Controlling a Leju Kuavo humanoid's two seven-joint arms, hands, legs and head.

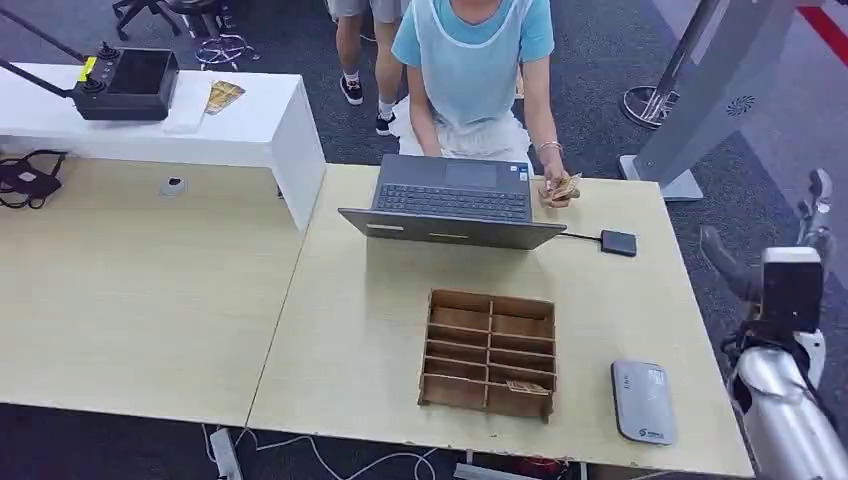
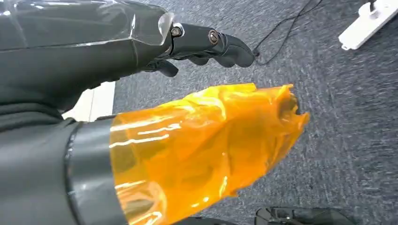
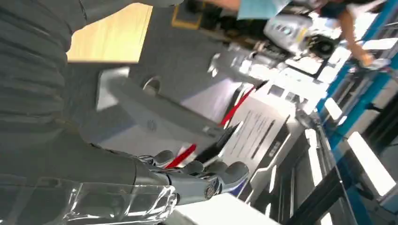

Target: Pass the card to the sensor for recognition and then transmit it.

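On the light wooden table point(image 1: 350, 330), a brown wooden divided tray point(image 1: 489, 352) sits near the centre, and a small patterned card point(image 1: 526, 387) lies in its compartment at about 5 o'clock. At 4 o'clock from the tray, well apart from it, rests a grey rounded-rectangle card sensor point(image 1: 642, 401). At 12 o'clock from the tray stands an open dark grey laptop point(image 1: 453, 203), its screen tilted back towards the robot, between the tray and a person in a light blue top point(image 1: 474, 60). That person's hand point(image 1: 556, 186) holds a few patterned cards point(image 1: 567, 187) just beside the laptop at its 3 o'clock. A small black box point(image 1: 618, 242) on a cable lies at 4 o'clock from the laptop.

The robot's right hand point(image 1: 818, 205) is raised off the table's 3 o'clock edge, fingers apart and holding nothing. The left hand point(image 2: 206, 44) hangs over grey carpet point(image 2: 338, 117), dark fingers loosely extended and empty, with its thumb wrapped in orange film point(image 2: 202, 145).

At 10 o'clock, a black controller with a screen point(image 1: 127, 83) sits on a white raised shelf point(image 1: 250, 125).
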